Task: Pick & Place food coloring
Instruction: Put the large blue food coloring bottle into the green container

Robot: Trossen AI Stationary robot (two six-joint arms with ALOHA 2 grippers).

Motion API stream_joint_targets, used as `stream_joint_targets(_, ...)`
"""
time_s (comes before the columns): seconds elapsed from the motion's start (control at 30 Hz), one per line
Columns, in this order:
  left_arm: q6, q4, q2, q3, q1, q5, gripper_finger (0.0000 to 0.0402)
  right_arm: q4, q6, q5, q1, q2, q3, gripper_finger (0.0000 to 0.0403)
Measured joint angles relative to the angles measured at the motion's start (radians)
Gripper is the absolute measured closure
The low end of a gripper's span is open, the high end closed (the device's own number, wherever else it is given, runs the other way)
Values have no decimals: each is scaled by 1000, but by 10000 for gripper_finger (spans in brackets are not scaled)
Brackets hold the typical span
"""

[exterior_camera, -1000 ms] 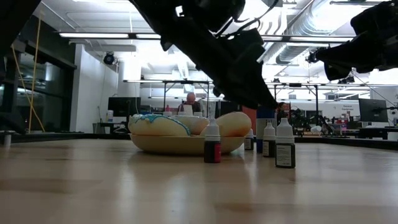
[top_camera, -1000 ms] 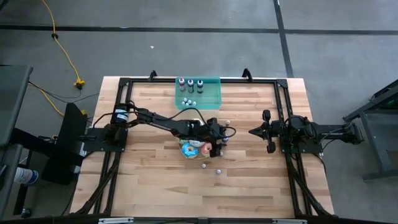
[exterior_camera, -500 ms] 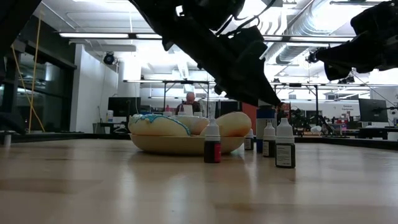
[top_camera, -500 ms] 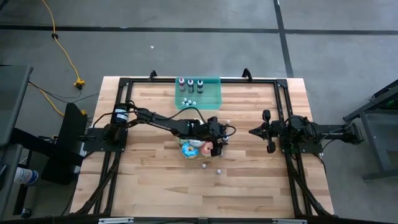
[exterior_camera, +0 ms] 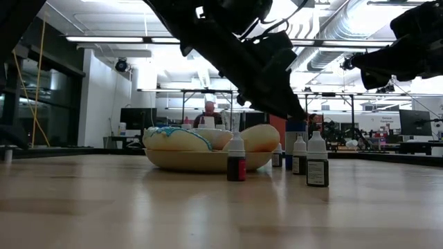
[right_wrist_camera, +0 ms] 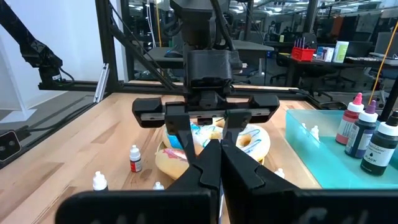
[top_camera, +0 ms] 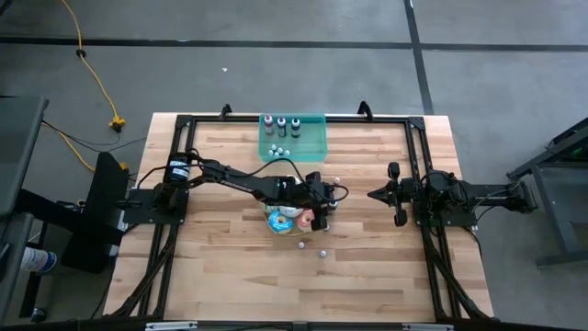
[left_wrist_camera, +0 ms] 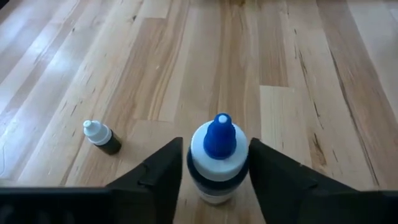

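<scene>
My left gripper (top_camera: 320, 218) reaches over the table's middle, beside a bowl of donuts (top_camera: 283, 219). In the left wrist view it (left_wrist_camera: 217, 180) has a white food coloring bottle with a blue cap (left_wrist_camera: 217, 158) between its fingers. Other small bottles stand on the wood: one with a dark body (left_wrist_camera: 101, 135), and several near the bowl in the low view (exterior_camera: 236, 159) (exterior_camera: 317, 160). More bottles stand in the teal tray (top_camera: 294, 138) at the far edge. My right gripper (top_camera: 372, 195) waits shut to the right of the middle. My left gripper has the blue-capped bottle's body, just below the cap (left_wrist_camera: 194, 163), between its two fingers (left_wrist_camera: 163, 177), one on each side. The bottle stands upright in the hold. The low view shows its base, still on the table.
The bowl of donuts (exterior_camera: 201, 159) sits right beside the left gripper. Loose bottles stand toward the near edge (top_camera: 300, 245) (top_camera: 322, 253) and one farther off (top_camera: 337, 180). A black frame (top_camera: 418, 165) runs around the wooden table. A person shows far off in the room (exterior_camera: 210, 111).
</scene>
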Motion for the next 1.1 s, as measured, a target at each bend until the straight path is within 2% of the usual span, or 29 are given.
stream_joint_targets(0.2, -19, 2, 0, 0, 0, 0, 297, 0, 0, 0, 0, 0, 0, 402)
stream_joint_targets(0.3, -43, 9, 0, 0, 0, 0, 314, 0, 0, 0, 0, 0, 0, 402)
stream_joint_targets(0.57, -104, 22, 0, 16, -2, 3, 298, 0, 0, 0, 0, 0, 0, 402)
stream_joint_targets(0.9, -108, 24, -10, 124, -22, 3, 303, 0, 0, 0, 0, 0, 0, 402)
stream_joint_targets(1.1, -154, -55, -72, 170, -42, -8, 303, 0, 0, 0, 0, 0, 0, 402)
